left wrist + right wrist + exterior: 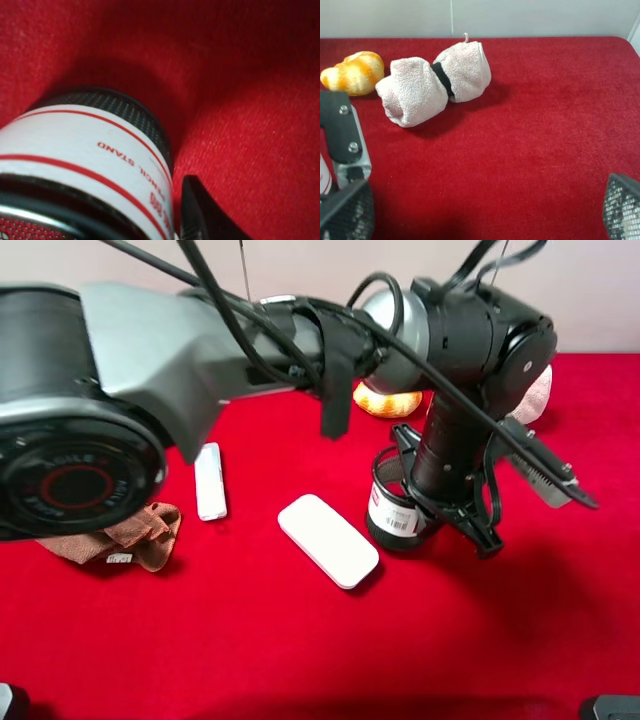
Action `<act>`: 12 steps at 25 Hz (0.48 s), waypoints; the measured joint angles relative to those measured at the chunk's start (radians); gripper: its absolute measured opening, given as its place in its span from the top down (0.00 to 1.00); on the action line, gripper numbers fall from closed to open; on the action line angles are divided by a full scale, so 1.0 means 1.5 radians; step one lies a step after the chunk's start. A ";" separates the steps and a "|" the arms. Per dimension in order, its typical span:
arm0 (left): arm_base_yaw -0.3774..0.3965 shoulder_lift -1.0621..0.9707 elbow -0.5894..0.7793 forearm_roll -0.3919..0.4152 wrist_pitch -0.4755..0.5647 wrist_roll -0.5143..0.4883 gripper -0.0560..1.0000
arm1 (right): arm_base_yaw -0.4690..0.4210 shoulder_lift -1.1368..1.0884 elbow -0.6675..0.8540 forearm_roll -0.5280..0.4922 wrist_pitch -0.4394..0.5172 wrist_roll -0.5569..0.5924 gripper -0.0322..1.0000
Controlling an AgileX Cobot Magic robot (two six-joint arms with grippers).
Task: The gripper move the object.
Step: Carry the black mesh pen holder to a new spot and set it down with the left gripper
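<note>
The step in hand looks like the set-down and release of the pen cup (pixel 392 512), which stands on the red tabletop (pixel 300 650) right of centre, just right of the white flat case (pixel 328 540) and apart from it. To do it well, the left pincer (pixel 440 492) should keep one finger on each side of the mesh wall, about level with the label, until the base rests flat. It should then open evenly, so the light cup neither tips nor shifts. A lift straight up before any sideways travel would keep the open fingers from dragging the cup or knocking it over. The left arm reaches across from the left of the scene, its wrist bent steeply down over the cup so the claw brackets it from above. In the left wrist view one black finger (pixel 200 215) lies just beside the label, but the other is hidden, so I cannot tell whether the pincer is clamped on the cup or only around it. The right pincer (pixel 482 215) is held high, fingers wide apart with nothing between them, facing the rolled towel (pixel 435 82) and an orange-yellow pastry-like thing (pixel 352 72) on the far side.
</note>
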 joint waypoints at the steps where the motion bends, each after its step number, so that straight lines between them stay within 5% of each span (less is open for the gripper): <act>1: -0.002 0.003 0.002 0.001 -0.002 0.000 0.85 | 0.000 0.000 0.000 0.000 0.000 0.000 0.30; 12: -0.007 0.009 0.004 0.001 -0.028 0.000 0.85 | 0.000 0.000 0.000 0.000 0.000 0.000 0.30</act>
